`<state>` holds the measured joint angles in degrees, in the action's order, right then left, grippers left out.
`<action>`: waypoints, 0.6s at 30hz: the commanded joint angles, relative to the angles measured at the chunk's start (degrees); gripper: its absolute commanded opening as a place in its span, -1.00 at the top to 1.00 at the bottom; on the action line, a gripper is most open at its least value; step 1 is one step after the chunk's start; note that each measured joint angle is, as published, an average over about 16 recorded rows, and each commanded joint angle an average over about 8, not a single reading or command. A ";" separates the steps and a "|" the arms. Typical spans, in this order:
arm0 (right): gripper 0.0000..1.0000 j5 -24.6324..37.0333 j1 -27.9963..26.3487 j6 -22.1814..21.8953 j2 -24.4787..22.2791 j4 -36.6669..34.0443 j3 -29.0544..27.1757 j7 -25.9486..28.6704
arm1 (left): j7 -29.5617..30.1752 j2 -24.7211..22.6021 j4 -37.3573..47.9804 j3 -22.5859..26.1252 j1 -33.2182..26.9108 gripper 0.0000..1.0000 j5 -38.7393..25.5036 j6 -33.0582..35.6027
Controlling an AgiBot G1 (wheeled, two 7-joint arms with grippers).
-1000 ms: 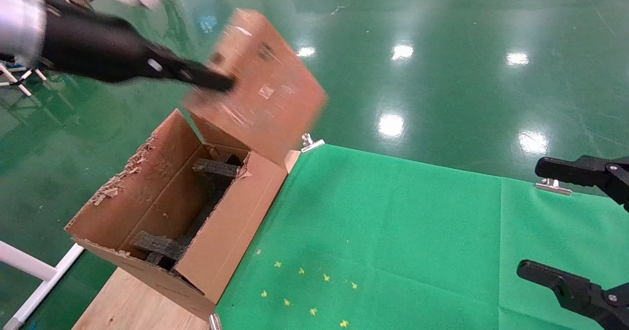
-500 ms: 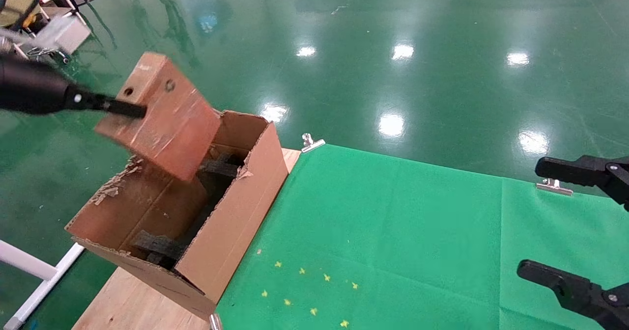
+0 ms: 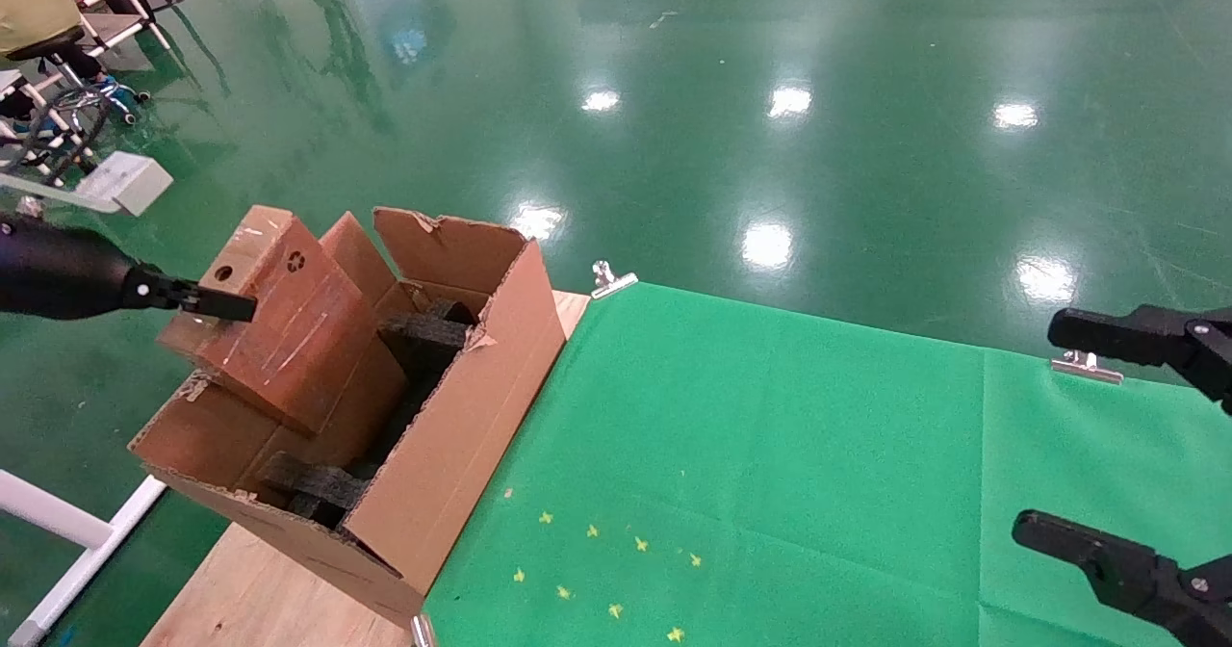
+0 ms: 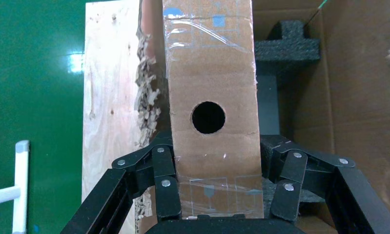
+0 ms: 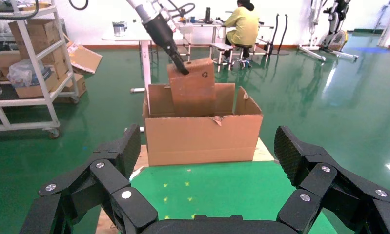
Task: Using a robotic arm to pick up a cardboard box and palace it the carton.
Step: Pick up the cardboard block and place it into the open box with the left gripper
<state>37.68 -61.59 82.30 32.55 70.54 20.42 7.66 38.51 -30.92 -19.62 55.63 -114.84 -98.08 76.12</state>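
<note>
My left gripper point(image 3: 231, 304) is shut on the cardboard box point(image 3: 279, 324), a brown oblong block with round holes and tape stripes. In the left wrist view the black fingers point(image 4: 166, 195) press both sides of the box point(image 4: 210, 73). The box is tilted, its lower end inside the carton point(image 3: 452, 445) and its upper end above the torn rim. Black foam blocks point(image 3: 423, 331) lie in the carton. The right wrist view shows the box point(image 5: 195, 87) sticking up from the carton point(image 5: 202, 136). My right gripper point(image 3: 1038, 426) is open and empty at the table's right edge.
The carton stands on a wooden board point(image 3: 250, 589) beside the green cloth point(image 3: 770, 454), which metal clips point(image 3: 609, 281) hold. A white frame point(image 3: 58, 522) stands left of the table. A shelf cart point(image 5: 31, 63) and a seated person point(image 5: 244, 22) are farther off.
My left gripper has carried the box from above the carton's far end to the left and down, so its lower end is now in the carton. The right arm has not moved.
</note>
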 commanded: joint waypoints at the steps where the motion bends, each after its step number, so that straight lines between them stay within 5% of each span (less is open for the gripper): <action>1: -1.00 0.00 0.00 0.00 0.00 0.00 0.00 0.00 | -1.52 -0.46 2.34 -0.01 0.51 1.00 0.14 -0.82; 18: -1.00 0.00 0.00 0.00 0.00 0.00 0.00 0.00 | -8.17 -4.68 15.14 -0.11 3.76 1.00 0.48 -7.20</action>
<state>37.68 -61.59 82.30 32.55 70.54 20.42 7.66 30.50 -35.58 -4.72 55.47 -110.86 -97.53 68.29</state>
